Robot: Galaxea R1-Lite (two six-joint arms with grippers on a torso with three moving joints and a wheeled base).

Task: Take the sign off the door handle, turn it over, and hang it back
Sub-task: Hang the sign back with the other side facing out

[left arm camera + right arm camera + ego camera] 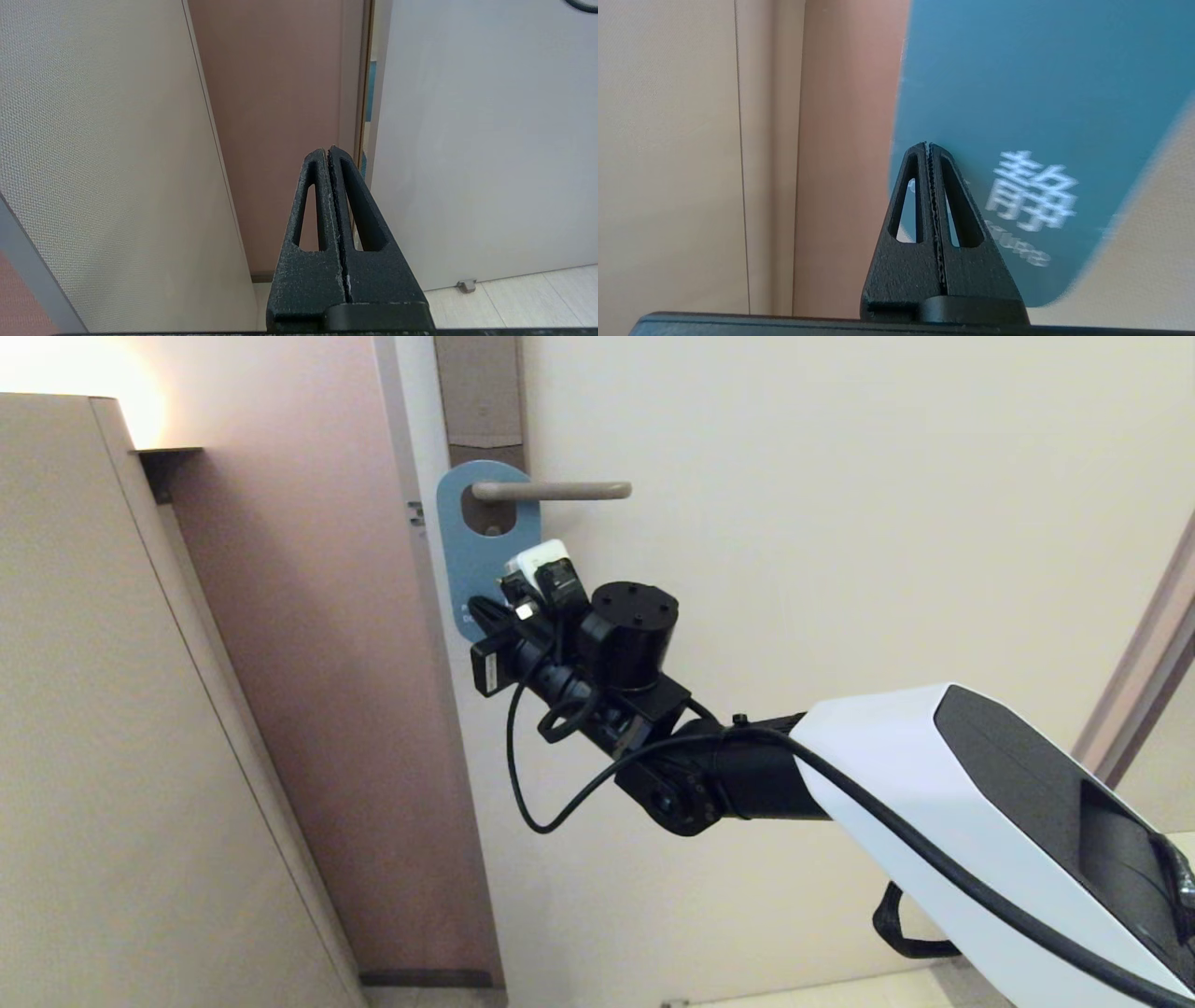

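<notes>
Blue sign point(476, 555) hangs on the handle point(551, 491). Right tool point(928, 145), pressed together and holding nothing, reaches up near the sign's lower edge. Left tool point(327, 151), pressed together too, points at the wall.

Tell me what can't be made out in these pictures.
- Sign, head view: lower right part and most lettering hidden behind the right claw.
- Sign, right wrist view: top cut off by the edge; small print blurred.
- Whether the shut right claw touches the sign: cannot tell.
- Handle: absent from both wrist views.

The sign's point(485, 546) lower right part is hidden behind the right tool point(499, 607); its lettering looks blurred.
</notes>
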